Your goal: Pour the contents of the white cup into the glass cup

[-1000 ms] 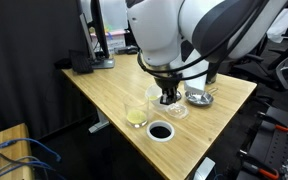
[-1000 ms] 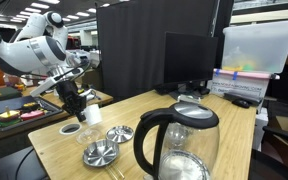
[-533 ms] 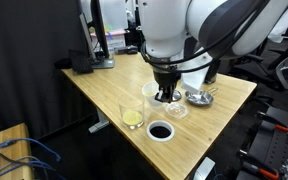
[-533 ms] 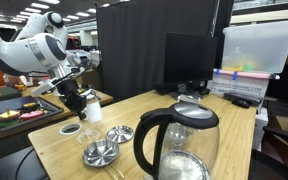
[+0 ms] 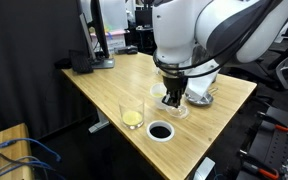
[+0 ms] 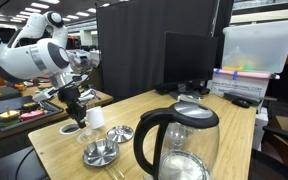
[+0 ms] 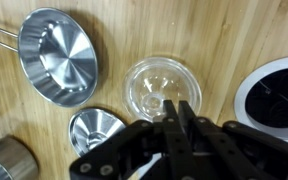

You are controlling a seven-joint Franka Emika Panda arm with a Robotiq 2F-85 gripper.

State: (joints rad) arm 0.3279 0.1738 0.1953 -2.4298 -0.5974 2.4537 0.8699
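- Gripper (image 7: pixel 180 110) right above the clear dish (image 7: pixel 161 86), fingers (image 7: pixel 191 122) drawn narrow, nearly together, gripping the white cup.
- White cup (image 6: pixel 95 117) tilted just beside the dish, held by the fingers.
- Glass cup (image 5: pixel 134 114) upright near the dish but apart from it, something yellowish at its bottom.
- Round black cable hole (image 7: pixel 279 92) just beside the dish; large metal bowl (image 7: pixel 59 55) and small metal bowl (image 7: pixel 96 130) on the dish's opposite side.
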